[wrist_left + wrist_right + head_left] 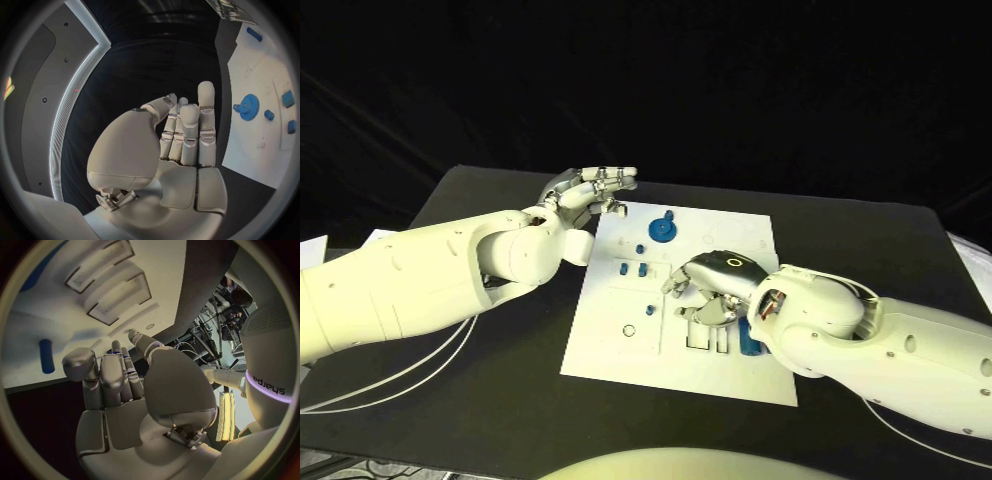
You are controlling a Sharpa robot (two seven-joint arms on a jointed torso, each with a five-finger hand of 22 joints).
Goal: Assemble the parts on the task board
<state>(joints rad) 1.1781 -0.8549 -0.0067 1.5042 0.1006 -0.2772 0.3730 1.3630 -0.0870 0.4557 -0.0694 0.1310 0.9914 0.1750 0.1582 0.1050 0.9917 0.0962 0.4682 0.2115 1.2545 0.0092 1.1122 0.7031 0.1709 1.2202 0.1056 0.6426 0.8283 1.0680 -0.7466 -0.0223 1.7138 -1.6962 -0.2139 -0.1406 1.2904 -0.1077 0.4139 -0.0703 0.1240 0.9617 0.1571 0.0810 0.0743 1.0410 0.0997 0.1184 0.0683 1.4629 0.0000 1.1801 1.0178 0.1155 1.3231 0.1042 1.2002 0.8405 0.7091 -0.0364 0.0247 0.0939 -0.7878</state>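
The task board (733, 372) lay flat in the middle of the black table (473, 410). It was a white plate w/ small blue parts on it.

The left hand (589, 195) hung over the table just past the board's far left corner. In the left wrist view its fingers (206, 112) stood straight up, side by side, w/ the thumb bent in front of them. It held nothing and touched no part.

The right hand (707, 290) hung over the board, near the middle, palm facing down. Its fingers (112, 377) were curled in toward the plate. It held no part; the fingertips were empty in the head view, and the right wrist view showed nothing clear between them.

A blue gear (665, 231) sat on the far part of the board, close to the left hand but not touching it. Just beside the gear was a small blue peg (269, 115). Two little blue blocks (633, 269) sat side by side nearer, left of the right hand. A long blue bar (751, 346) lay on the near right part of the board, right by the right arm's wrist. Next to it were long slots (115, 287) cut in the plate. A small ring mark (630, 330) was on the near left part.
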